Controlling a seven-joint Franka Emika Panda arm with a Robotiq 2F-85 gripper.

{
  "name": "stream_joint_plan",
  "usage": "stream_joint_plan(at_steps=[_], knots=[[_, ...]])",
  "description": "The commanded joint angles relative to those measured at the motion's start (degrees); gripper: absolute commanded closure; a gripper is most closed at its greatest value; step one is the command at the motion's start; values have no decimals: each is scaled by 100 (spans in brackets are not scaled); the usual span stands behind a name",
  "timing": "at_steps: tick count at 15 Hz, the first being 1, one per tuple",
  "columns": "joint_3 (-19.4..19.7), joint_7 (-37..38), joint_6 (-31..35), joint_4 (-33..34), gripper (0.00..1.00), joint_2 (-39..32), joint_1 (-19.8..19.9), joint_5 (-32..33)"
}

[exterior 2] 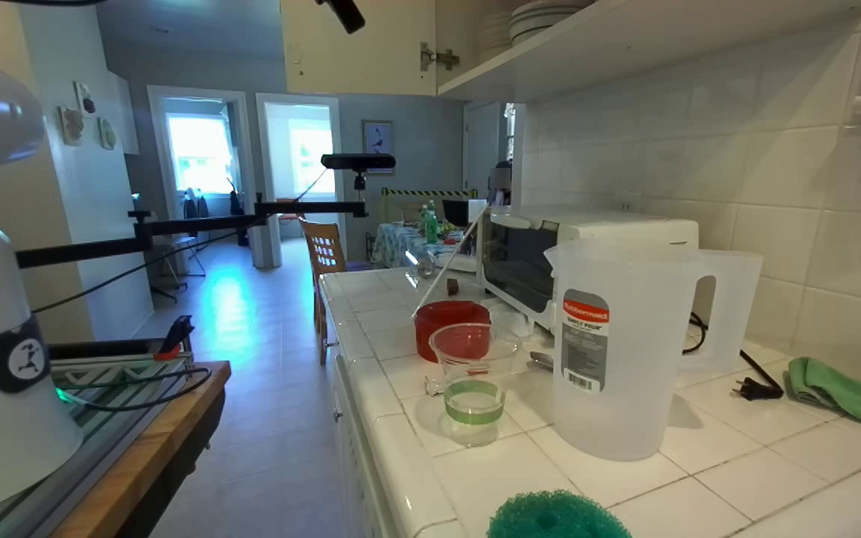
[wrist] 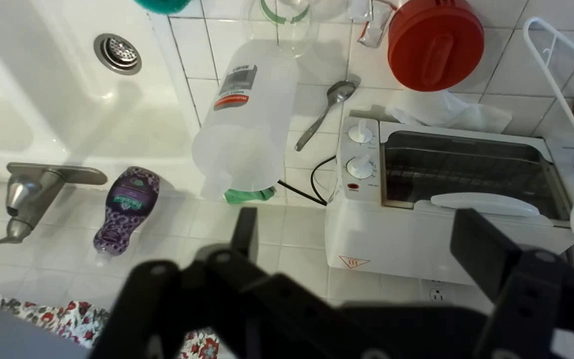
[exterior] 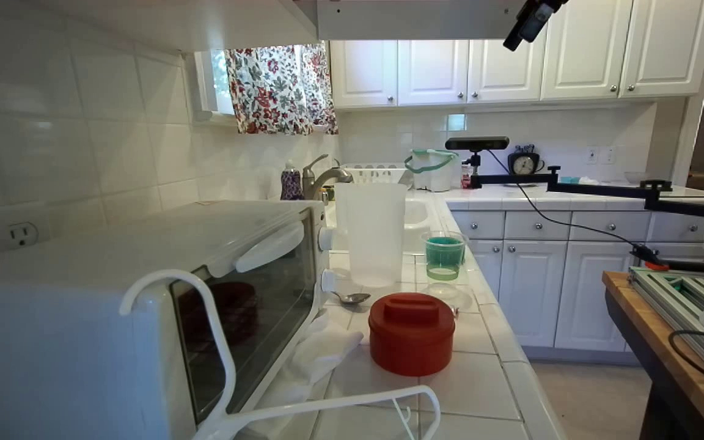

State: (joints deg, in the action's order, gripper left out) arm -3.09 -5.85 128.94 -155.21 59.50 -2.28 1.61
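In the wrist view, a spoon [wrist: 337, 96] lies on the counter [wrist: 312, 104] between pitcher [wrist: 249, 114], left, and toaster oven [wrist: 446, 184], right

Matt plastic pitcher [exterior: 369, 238], glossy tiles [exterior 2: 729, 418], metal spoon [wrist: 337, 97]

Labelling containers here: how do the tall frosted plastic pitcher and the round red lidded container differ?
The frosted plastic pitcher is tall and translucent; the round red lidded container is squat and opaque. The pitcher has a side handle; the container has a raised bar on top. Both stand upright on the white tiled counter.
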Motion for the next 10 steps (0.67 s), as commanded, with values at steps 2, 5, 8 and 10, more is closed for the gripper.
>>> stream_joint_plan(at_steps=[2,5,8,10], knots=[[281,-154,1081,-59,0,-1002,-403,-202],[388,-294,1800,35,0,-1805,-770,-367],[524,-431,2233,207,0,-2468,-1154,-579],[623,-541,2314,369,0,-2885,-1359,-755]])
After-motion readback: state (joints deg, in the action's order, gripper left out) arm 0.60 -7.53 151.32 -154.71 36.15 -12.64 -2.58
